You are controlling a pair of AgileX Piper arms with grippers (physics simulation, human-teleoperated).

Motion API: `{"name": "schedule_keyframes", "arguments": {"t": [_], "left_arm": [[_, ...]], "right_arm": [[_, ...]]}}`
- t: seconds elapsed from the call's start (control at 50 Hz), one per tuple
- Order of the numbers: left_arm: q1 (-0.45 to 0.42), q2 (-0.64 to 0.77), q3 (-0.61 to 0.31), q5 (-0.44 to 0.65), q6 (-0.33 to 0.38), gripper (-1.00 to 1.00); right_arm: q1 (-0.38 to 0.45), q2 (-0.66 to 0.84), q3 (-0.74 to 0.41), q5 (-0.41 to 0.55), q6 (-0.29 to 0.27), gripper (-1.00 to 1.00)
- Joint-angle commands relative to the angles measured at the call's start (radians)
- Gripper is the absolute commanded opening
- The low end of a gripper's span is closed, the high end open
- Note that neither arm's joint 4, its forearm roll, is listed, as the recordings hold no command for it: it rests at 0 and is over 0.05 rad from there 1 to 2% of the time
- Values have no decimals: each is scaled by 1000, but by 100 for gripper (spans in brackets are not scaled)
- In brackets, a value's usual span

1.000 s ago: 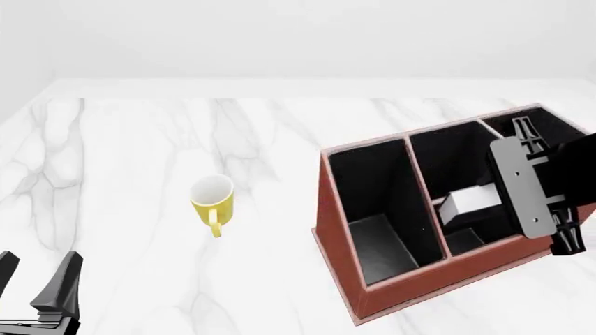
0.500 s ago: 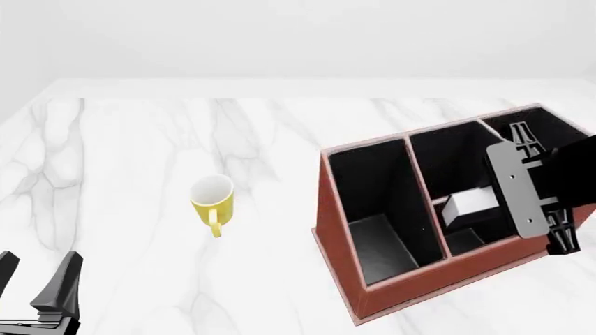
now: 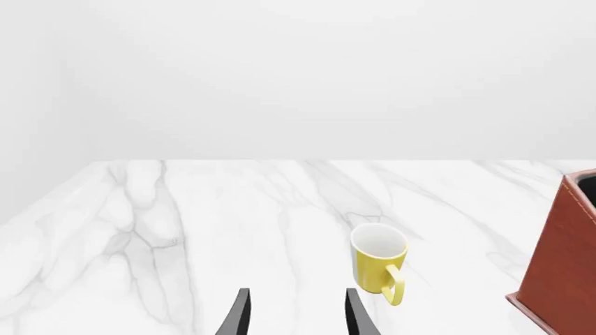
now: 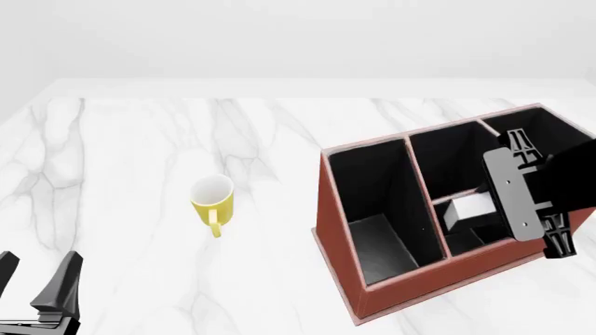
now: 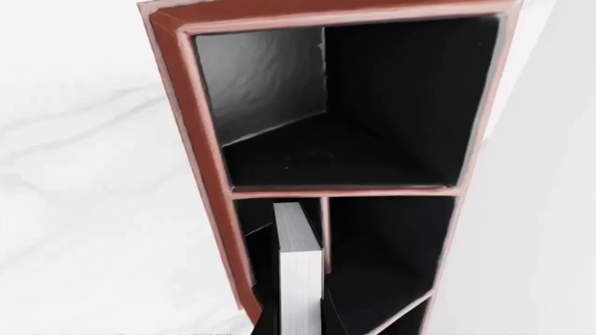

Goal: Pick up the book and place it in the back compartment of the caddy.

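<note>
The reddish-brown caddy (image 4: 333, 234) stands at the right of the table and also shows in the right wrist view (image 5: 197, 188). My right gripper (image 4: 493, 209) hangs over its middle column, shut on the black book (image 4: 468, 208). The book's white page edges (image 5: 298, 269) show between dark fingers, beside a divider and above the black interior. I cannot tell whether the book touches the caddy's floor. My left gripper (image 4: 35, 280) is open and empty at the near left edge, and it also shows in the left wrist view (image 3: 296, 317).
A yellow mug (image 4: 212, 197) stands upright on the white marble table (image 4: 139, 153), left of the caddy and ahead of my left gripper; it also shows in the left wrist view (image 3: 377, 262). One caddy corner (image 3: 559, 258) is visible there too.
My right gripper with the book has shifted slightly lower over the caddy. The left arm and the mug have not moved.
</note>
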Motion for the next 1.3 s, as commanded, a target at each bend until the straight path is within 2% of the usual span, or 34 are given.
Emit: {"name": "schedule_keyframes", "arguments": {"t": [0.02, 0.5, 0.58, 1.3], "left_arm": [[0, 0, 0, 0, 1, 100], [0, 0, 0, 0, 0, 100], [0, 0, 0, 0, 0, 100], [0, 0, 0, 0, 0, 100]], "right_arm": [[-13, -7, 0, -4, 16, -100], [-42, -2, 58, -42, 5, -100], [-42, 10, 79, -72, 6, -100], [-27, 49, 77, -97, 20, -100]]}}
